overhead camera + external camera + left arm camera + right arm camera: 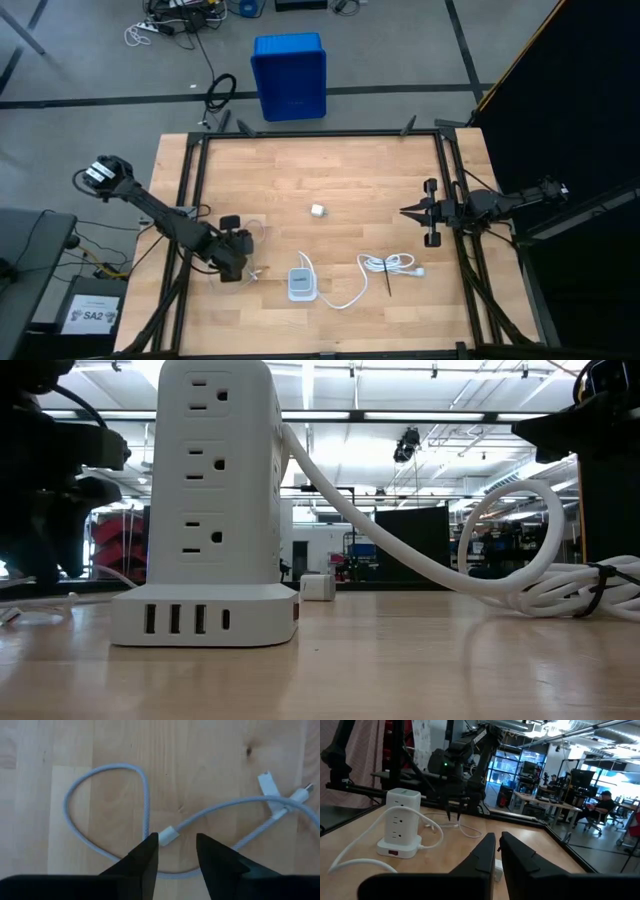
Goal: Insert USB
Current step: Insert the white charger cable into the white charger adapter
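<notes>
The USB (107, 810) is a thin whitish-grey cable lying looped on the wooden table. One small white plug end (169, 836) rests flat on the wood, and the other end (305, 794) lies farther along. My left gripper (177, 837) points steeply down over that plug, open, with a finger on either side of it. In the right wrist view the left gripper (454, 814) hangs just above the cable. From above, the left gripper (236, 264) is at the table's near left. My right gripper (498, 840) waits shut and level at the right edge (405, 211).
A white power-strip tower (300, 283) with USB ports at its base (190, 620) stands near the front middle. Its thick white cord, bundled with a black tie (385, 265), lies to its right. A small white charger block (317, 211) sits mid-table. A blue bin (290, 75) stands beyond the far edge.
</notes>
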Robot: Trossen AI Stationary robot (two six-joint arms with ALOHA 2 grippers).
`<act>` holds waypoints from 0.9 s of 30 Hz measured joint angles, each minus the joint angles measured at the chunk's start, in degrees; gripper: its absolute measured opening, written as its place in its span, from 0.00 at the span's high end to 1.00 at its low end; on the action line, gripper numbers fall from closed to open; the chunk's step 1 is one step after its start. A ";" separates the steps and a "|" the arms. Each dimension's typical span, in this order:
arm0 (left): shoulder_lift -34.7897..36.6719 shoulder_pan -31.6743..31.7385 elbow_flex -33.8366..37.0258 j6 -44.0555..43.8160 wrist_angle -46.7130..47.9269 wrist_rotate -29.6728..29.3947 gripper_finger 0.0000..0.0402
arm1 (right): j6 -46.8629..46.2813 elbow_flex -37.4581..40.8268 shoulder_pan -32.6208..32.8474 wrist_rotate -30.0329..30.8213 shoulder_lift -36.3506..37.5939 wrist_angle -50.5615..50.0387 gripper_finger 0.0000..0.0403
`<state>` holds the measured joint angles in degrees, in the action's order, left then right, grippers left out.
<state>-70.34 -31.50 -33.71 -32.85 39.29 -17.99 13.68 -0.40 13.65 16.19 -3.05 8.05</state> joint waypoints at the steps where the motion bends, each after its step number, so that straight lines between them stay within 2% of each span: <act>1: -0.05 0.47 0.00 0.69 0.01 0.13 0.68 | -0.01 0.02 0.00 0.00 0.00 0.00 0.98; 9: -1.33 5.58 1.26 5.35 -1.22 4.41 0.67 | 0.01 0.00 0.00 0.00 0.00 0.02 0.99; 17: -1.32 10.17 7.62 7.31 -11.96 7.34 0.68 | -0.01 0.00 0.00 0.00 0.00 0.00 0.98; 20: -1.33 10.18 8.07 7.31 -13.16 7.24 0.74 | 0.01 0.00 0.00 -0.02 0.00 0.02 0.98; 25: -1.38 10.00 8.07 7.29 -13.53 8.98 0.95 | -0.01 0.01 0.00 0.00 0.00 0.00 0.99; 27: -1.40 10.00 8.00 7.33 -13.47 9.02 0.97 | 0.00 0.00 0.00 -0.01 0.00 0.00 0.98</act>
<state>-71.74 -21.50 -25.71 -25.52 25.82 -8.97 13.68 -0.40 13.65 16.17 -3.05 8.05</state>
